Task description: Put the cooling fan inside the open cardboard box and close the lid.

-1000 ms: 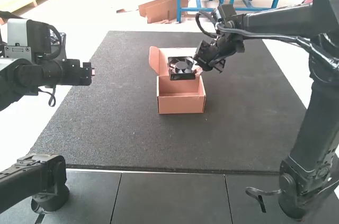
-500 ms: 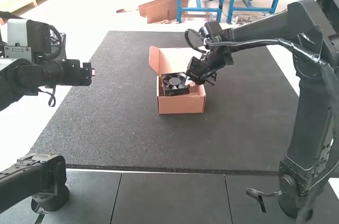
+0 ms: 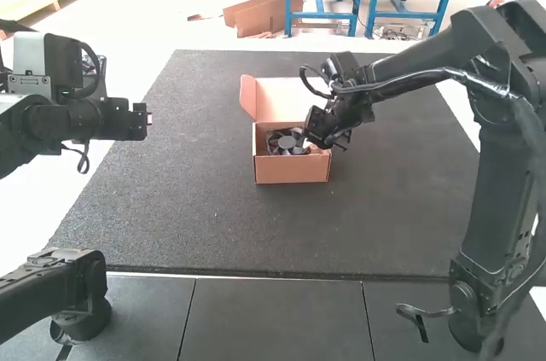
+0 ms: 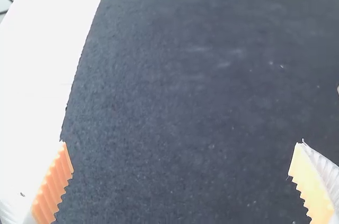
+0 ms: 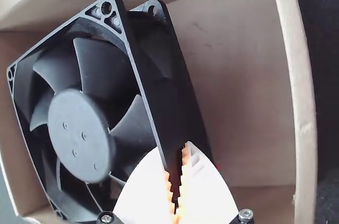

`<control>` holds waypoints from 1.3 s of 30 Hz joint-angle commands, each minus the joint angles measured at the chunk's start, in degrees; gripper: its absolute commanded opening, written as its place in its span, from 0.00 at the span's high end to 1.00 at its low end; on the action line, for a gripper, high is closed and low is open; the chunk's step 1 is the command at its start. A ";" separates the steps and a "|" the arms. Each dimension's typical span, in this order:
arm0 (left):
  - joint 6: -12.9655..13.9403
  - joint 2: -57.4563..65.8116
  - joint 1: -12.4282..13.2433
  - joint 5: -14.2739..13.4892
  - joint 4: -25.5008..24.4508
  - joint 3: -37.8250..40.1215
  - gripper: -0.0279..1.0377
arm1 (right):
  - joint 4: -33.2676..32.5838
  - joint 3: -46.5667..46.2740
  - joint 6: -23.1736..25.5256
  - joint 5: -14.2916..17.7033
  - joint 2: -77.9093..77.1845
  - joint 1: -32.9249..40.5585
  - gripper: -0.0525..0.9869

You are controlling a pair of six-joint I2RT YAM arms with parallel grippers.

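Right claw [image 3: 317,135]: pinched shut on one edge of the cooling fan [image 3: 288,141], dipped into the cardboard box [image 3: 292,171] from its right side.
Grip up close: ribbed fingers [image 5: 204,181] clamp the black frame of the fan [image 5: 90,123], which stands tilted against the box wall [image 5: 243,65].
Change: a second ago the fan hung above the opening; now it sits below the rim.
Lid [image 3: 256,95]: upright at the back, open.
Left claw [image 3: 145,115]: fingers spread wide [image 4: 180,181], holding nothing, over the mat [image 4: 201,75], unmoved.
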 commanded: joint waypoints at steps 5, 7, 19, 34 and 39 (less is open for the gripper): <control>-0.41 -1.05 -0.06 -0.90 0.71 1.02 0.06 | 1.85 3.44 -1.59 -4.73 -0.44 -0.12 0.43; -0.41 -1.05 -0.06 -0.90 1.15 1.11 0.06 | -1.14 5.81 -1.68 -6.76 -0.44 -0.12 0.18; -0.24 4.31 -1.11 0.33 1.85 4.98 0.07 | -8.17 13.19 -14.16 -2.36 -8.52 -3.90 0.08; -0.41 18.02 -3.84 0.07 10.73 8.85 0.07 | -0.87 2.21 -28.75 11.00 -17.40 -9.52 0.08; -0.41 24.44 -4.98 -0.99 16.35 10.43 0.07 | 9.50 0.36 -29.89 11.26 -14.32 -10.05 0.08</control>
